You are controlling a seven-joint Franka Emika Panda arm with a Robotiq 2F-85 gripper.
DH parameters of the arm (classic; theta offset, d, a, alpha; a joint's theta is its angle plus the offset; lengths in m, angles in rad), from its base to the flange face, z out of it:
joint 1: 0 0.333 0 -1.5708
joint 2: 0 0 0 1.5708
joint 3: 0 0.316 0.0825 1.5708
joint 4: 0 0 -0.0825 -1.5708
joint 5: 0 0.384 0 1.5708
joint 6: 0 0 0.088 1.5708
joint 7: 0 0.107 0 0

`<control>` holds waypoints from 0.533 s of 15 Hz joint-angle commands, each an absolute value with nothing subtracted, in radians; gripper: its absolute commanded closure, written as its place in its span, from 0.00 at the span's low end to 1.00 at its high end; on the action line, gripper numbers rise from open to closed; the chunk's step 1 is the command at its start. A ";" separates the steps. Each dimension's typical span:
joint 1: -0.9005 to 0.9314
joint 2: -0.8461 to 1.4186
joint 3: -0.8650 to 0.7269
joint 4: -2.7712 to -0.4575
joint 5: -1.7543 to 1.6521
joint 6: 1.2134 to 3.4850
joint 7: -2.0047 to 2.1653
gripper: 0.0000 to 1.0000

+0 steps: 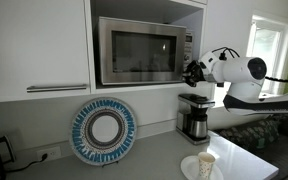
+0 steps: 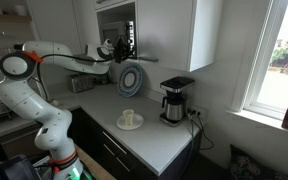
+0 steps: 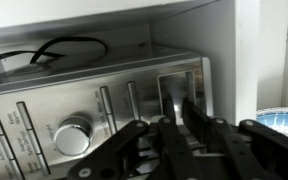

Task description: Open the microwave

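Note:
The stainless-steel microwave [image 1: 134, 50] sits in a cabinet niche, its dark glass door closed; it also shows edge-on in an exterior view [image 2: 116, 22]. My gripper [image 1: 191, 72] is at the microwave's right end, in front of the button panel, and shows in the other exterior view too [image 2: 123, 47]. In the wrist view the panel [image 3: 104, 100] fills about half the frame, with a round knob [image 3: 72, 135] and narrow buttons. The fingertips [image 3: 179, 112] are nearly together and hold nothing, right at a tall button. I cannot tell whether they touch it.
A black-and-steel coffee maker [image 1: 194, 115] [image 2: 174, 100] stands on the counter under the gripper. A blue patterned plate [image 1: 103, 130] [image 2: 130, 78] leans on the wall. A cup on a saucer [image 1: 206, 163] [image 2: 130, 119] sits near the counter's front. White cabinet door [image 1: 34, 45] beside the niche.

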State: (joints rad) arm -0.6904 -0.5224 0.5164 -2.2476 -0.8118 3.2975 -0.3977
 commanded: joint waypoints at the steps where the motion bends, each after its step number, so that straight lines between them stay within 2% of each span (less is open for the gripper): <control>1: -0.483 -0.476 0.377 -2.312 -0.847 3.208 -0.432 0.53; 5: -0.239 -0.526 0.215 -2.342 -0.614 3.057 -0.650 0.53; 7: -0.100 -0.577 0.128 -2.332 -0.444 2.910 -0.795 0.53; 8: -0.226 -0.505 0.206 -2.268 -0.560 3.023 -0.688 0.78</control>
